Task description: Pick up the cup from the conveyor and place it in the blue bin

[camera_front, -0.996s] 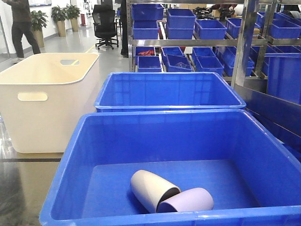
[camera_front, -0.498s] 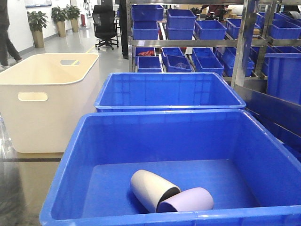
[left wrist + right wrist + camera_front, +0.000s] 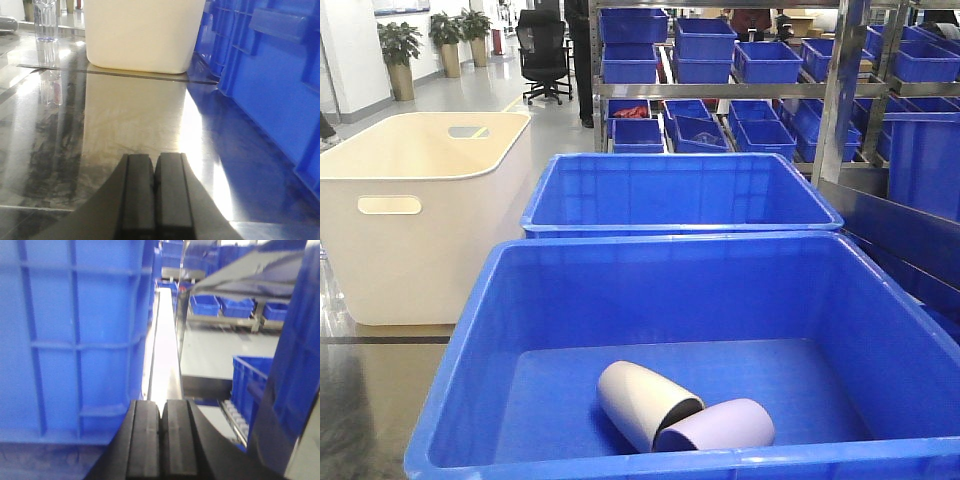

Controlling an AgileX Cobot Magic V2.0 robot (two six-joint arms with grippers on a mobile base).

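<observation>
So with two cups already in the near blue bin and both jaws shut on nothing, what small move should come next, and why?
Probably turn an arm away toward the conveyor, which no view shows. The left gripper is shut and empty over the shiny table, the right gripper shut and empty beside the blue bin, where a white cup and a lilac cup already lie.

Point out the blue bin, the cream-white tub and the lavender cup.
blue bin [image 3: 470, 330]: front view, inner left wall.
cream-white tub [image 3: 440, 250]: front view, near side wall.
lavender cup [image 3: 720, 425]: front view, side of cup lying down.
</observation>
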